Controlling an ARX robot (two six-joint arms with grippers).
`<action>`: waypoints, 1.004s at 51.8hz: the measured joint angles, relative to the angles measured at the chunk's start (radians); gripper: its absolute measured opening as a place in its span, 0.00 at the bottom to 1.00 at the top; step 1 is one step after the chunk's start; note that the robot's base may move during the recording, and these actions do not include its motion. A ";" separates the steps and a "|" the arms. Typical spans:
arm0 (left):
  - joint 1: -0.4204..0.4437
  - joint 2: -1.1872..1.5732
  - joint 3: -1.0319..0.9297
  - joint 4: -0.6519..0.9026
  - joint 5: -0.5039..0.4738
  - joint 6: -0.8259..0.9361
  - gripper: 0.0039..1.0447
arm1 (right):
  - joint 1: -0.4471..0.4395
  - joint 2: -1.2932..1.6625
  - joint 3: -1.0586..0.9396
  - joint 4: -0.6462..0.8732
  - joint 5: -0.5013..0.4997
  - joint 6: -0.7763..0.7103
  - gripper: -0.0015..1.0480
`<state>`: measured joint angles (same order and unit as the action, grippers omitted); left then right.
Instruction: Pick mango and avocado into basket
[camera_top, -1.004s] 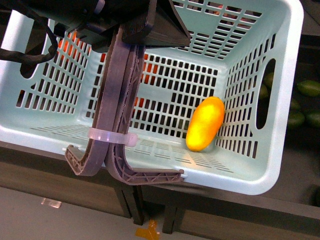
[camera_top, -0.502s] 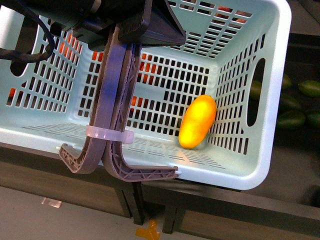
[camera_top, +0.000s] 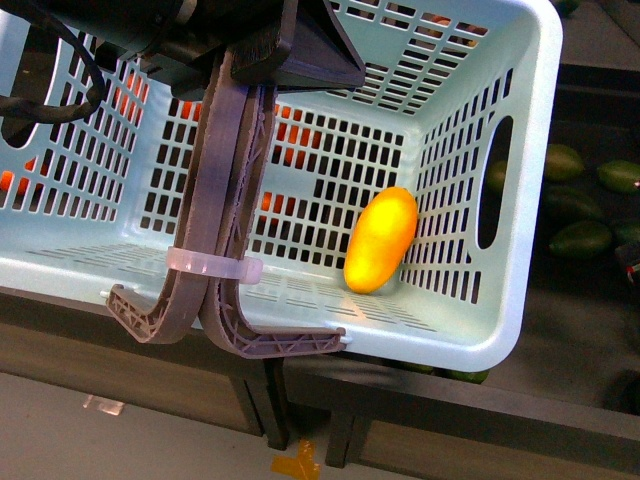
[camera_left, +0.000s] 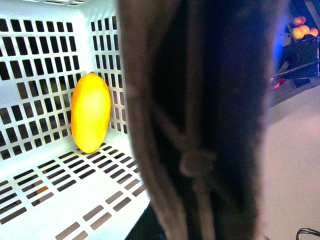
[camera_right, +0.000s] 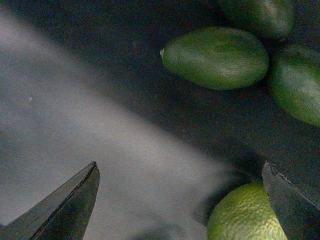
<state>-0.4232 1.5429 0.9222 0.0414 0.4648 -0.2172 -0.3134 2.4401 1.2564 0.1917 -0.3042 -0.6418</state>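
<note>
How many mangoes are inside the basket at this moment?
1. The mango lies on the floor of the basket, leaning against its right-hand side wall. The left gripper's fingers cover part of the floor, so another may be hidden.

Dark shelf (camera_top: 590, 330): several avocados (camera_top: 580, 240) lie directly on it toward its right edge; the teal basket (camera_top: 470, 345) sits over its front edge; contact there cannot be confirmed.

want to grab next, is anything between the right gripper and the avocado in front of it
Nothing visible lies between the open right gripper and the avocado ahead, only bare surface. A paler bumpy green fruit sits close beside one finger and might get nudged.
</note>
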 joint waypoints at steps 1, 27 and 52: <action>0.000 0.000 0.000 0.000 0.000 0.000 0.05 | -0.003 0.013 0.017 -0.011 -0.002 -0.031 0.93; -0.001 0.000 0.000 0.000 0.006 0.000 0.05 | -0.023 0.225 0.328 -0.108 -0.005 -0.549 0.93; 0.000 0.000 0.000 0.000 0.005 0.000 0.05 | 0.045 0.422 0.626 -0.169 0.020 -0.498 0.93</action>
<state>-0.4236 1.5429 0.9222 0.0414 0.4694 -0.2172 -0.2680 2.8616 1.8820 0.0223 -0.2844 -1.1400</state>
